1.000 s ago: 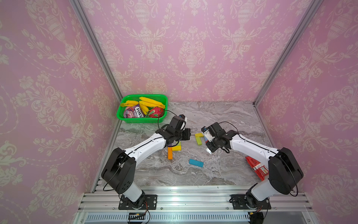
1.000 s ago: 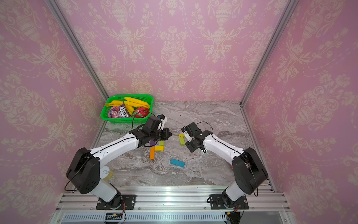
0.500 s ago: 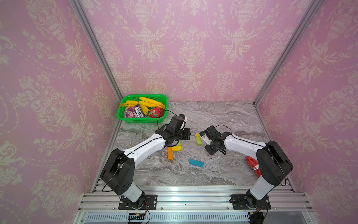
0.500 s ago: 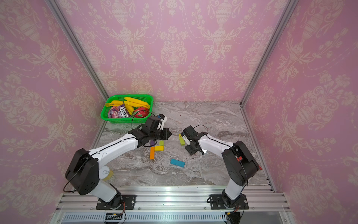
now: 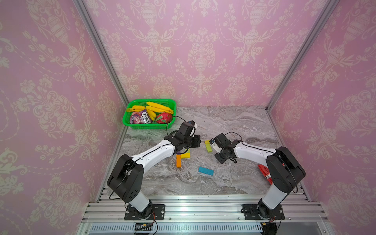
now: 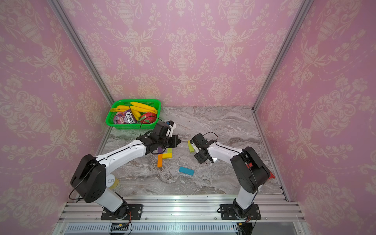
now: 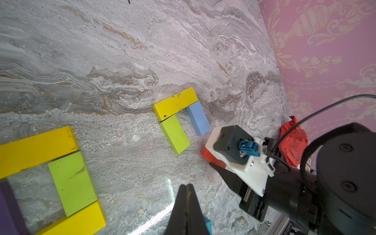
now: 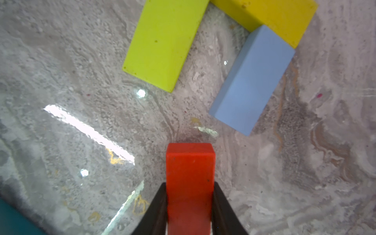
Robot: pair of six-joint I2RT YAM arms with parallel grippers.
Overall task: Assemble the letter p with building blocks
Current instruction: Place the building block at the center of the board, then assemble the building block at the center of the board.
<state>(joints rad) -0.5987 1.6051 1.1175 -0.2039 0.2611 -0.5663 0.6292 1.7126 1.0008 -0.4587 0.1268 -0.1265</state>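
Note:
My right gripper (image 8: 190, 184) is shut on a red block (image 8: 190, 162), held low over the marble beside three blocks lying together: lime (image 8: 162, 40), light blue (image 8: 252, 81) and yellow (image 8: 274, 16). In a top view the lime one (image 5: 208, 146) shows just left of the right gripper. My left gripper (image 7: 186, 185) is shut and empty, hovering over a second group: two yellow blocks (image 7: 36, 148), a lime block (image 7: 72, 183) and a purple block (image 7: 8, 211). An orange block (image 5: 178, 160) and a teal block (image 5: 206, 171) lie nearer the front.
A green basket (image 5: 146, 126) with bananas and snacks stands at the back left. A red snack packet (image 5: 264, 173) lies by the right arm's elbow. Pink walls close three sides, and a metal rail (image 5: 193, 207) runs along the front.
The right arm has folded inward, its elbow swinging left, with the red block lower and closer to the lime block. The left arm has stayed still.

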